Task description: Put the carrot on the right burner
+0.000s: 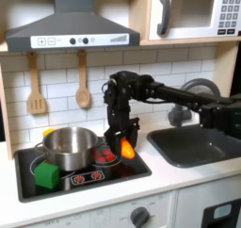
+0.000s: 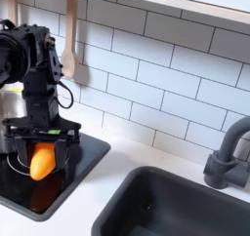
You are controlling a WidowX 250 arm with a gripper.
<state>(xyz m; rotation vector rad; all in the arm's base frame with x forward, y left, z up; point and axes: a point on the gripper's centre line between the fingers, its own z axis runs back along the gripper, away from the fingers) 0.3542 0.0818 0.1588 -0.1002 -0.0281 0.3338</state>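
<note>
In the first exterior view, the claw [image 1: 122, 143] points down over the stove [image 1: 83, 171], clamped on the carrot [image 1: 126, 149], which hangs between its fingers with the orange body facing the camera. The carrot seems to be just above the stove top, though contact is hard to judge here. Just to the first exterior view's left of the claw is the red burner [image 1: 104, 156], and further that way stands the pot [image 1: 67, 147] on the other burner. A green cube [image 1: 46, 175] sits below the pot at the stove's front corner, well apart from the claw. Behind and above the claw, 2 wooden utensils [image 1: 83, 89] hang on the tiled wall. To the first exterior view's right of the claw lies the sink [image 1: 198, 144], with the faucet [image 1: 193, 92] behind it.

In the second exterior view, the claw [image 2: 41, 158] holds the carrot [image 2: 41, 163] upright and slightly tilted between its 2 fingers, over the black stove [image 2: 83, 157] surface. The sink [image 2: 176, 206] lies to the second exterior view's right of the claw, the faucet [image 2: 227, 154] beyond it, well apart.
</note>
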